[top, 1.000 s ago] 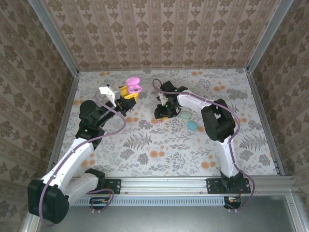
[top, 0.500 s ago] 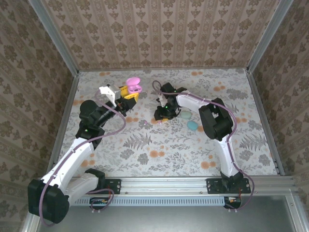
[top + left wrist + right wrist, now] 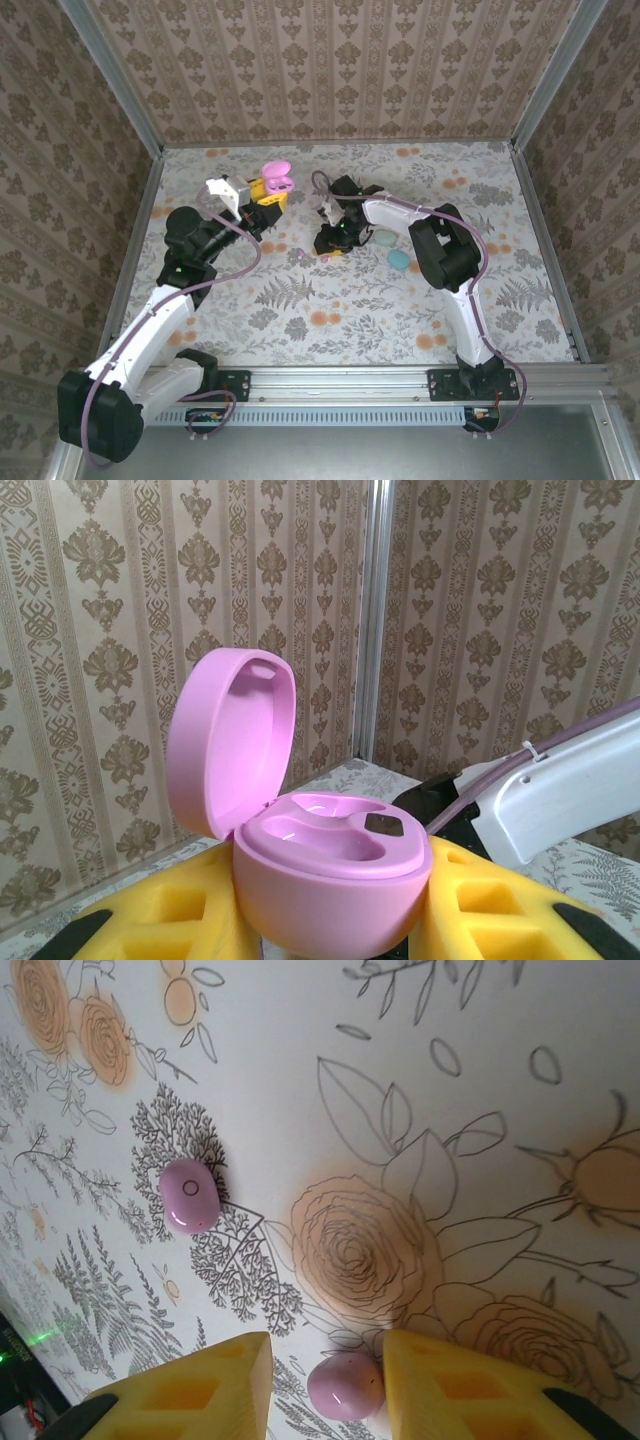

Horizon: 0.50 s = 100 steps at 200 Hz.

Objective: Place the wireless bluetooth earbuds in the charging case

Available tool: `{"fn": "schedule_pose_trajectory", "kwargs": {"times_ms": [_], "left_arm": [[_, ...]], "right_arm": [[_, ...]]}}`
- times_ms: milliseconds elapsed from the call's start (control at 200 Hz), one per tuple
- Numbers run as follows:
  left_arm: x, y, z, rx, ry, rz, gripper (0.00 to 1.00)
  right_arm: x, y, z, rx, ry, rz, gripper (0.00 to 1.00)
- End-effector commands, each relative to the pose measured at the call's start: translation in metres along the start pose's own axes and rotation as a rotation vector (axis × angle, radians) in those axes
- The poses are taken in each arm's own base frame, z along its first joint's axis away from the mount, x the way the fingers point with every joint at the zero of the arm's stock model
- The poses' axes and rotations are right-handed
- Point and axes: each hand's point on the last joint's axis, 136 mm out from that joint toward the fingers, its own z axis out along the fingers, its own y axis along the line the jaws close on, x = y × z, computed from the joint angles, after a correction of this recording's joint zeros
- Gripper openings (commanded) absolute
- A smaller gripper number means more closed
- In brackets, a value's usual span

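Centring the small glossy pinkish-purple bean-shaped earbud (image 3: 345,1385), lying on the floral-printed counter (image 3: 480,1110) between the parted yellow foam pads (image 3: 200,1390) of my right pincer (image 3: 327,1360) but hard against one, is what I am minding, while my left pincer (image 3: 335,930) is clamping the open pink egg-shaped case (image 3: 330,875).

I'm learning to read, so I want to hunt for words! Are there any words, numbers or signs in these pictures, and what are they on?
No words, numbers or brand names can be read anywhere.
Pink charging case: plain, no print showing.
Earbud: only a tiny ring mark, not a letter.
Wallpaper and table cover: just leaf and flower patterns, no writing.
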Motion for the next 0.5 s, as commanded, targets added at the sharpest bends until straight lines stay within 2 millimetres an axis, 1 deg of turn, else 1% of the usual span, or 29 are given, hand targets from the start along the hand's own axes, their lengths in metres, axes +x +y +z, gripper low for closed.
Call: {"fn": "schedule_pose_trajectory", "kwargs": {"times_ms": [0,300,495], "left_arm": [[-0.015,-0.003,0.001,0.017,-0.035,0.032,0.32],[-0.015,-0.003,0.001,0.015,-0.037,0.03,0.32],[-0.017,-0.003,0.001,0.016,-0.038,0.031,0.32]], "right_arm": [[0.005,0.02,-0.015,-0.046,-0.008,-0.024,0.36],[0.026,0.028,-0.018,-0.055,0.031,-0.03,0.36],[0.047,0.036,-0.014,-0.06,0.073,-0.038,0.36]]}}
